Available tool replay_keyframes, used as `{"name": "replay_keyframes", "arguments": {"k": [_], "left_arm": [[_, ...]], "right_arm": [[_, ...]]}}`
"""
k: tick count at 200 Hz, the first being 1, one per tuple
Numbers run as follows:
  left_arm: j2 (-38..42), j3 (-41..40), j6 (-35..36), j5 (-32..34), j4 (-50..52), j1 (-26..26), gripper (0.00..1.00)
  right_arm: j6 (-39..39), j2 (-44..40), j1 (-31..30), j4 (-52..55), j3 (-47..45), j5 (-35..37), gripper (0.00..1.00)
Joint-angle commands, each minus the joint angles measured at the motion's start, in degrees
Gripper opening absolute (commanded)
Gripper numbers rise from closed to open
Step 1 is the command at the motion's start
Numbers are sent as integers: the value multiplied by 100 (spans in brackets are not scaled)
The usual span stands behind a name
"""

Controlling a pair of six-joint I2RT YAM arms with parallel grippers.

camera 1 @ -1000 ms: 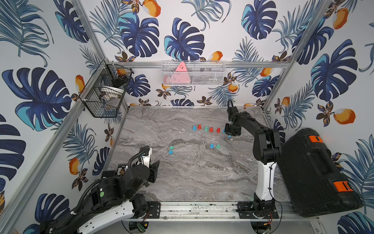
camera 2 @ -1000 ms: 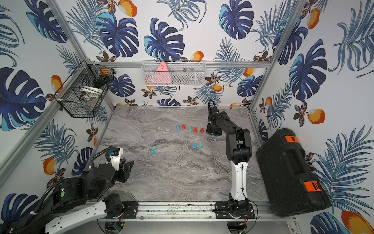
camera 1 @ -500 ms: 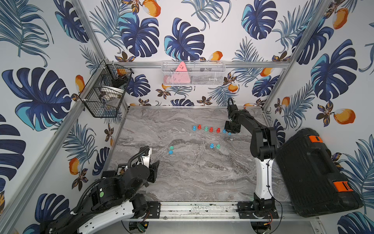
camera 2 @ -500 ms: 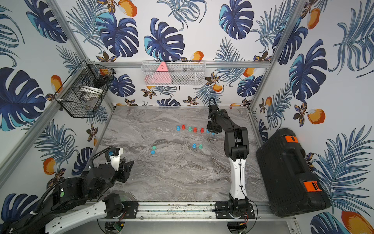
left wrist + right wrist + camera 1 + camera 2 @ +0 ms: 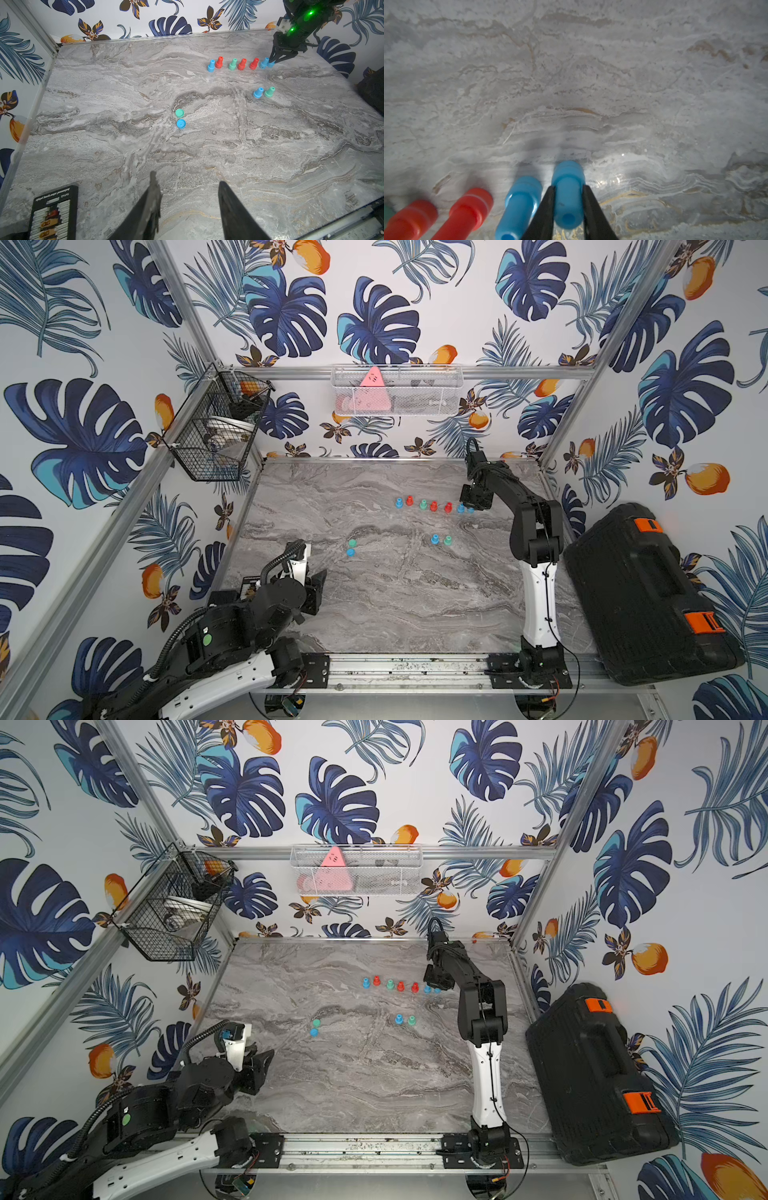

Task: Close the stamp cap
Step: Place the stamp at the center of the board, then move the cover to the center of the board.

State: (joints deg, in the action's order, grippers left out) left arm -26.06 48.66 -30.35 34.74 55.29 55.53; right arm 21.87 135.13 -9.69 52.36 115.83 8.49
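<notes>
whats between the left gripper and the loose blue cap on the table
Nothing: in the left wrist view the marble tabletop is bare from the left gripper to the blue cap; the green cap lies just beyond it.

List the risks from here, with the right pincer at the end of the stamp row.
1. The right pincer flanks the end stamp, which stands close beside a blue neighbour; a wide opening or a sideways retreat might topple that one.
2. The green cap and blue cap lie almost touching; grabbing one may push the other away.
</notes>
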Motion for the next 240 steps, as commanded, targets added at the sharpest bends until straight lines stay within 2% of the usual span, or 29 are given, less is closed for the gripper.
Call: {"name": "replay_keyframes", "arguments": {"k": [1, 58, 126, 162, 240], "left_arm": [[18, 16, -94, 116, -27, 2, 50], [32, 11, -94, 120, -27, 2, 50], [15, 12, -92, 118, -20, 1, 50], [5, 15, -94, 121, -18, 1, 50], [-86, 26, -125, 121, 8, 2, 50]], "right_arm": [[28, -44, 3, 121, 54, 8, 32], [2, -300, -44, 173, 133, 38, 41], [63, -1134, -200, 104, -438, 146, 42], [119, -2200, -421, -125, -1407, 182, 42], [212, -4927, -972, -722, -4449, -107, 42]]}}
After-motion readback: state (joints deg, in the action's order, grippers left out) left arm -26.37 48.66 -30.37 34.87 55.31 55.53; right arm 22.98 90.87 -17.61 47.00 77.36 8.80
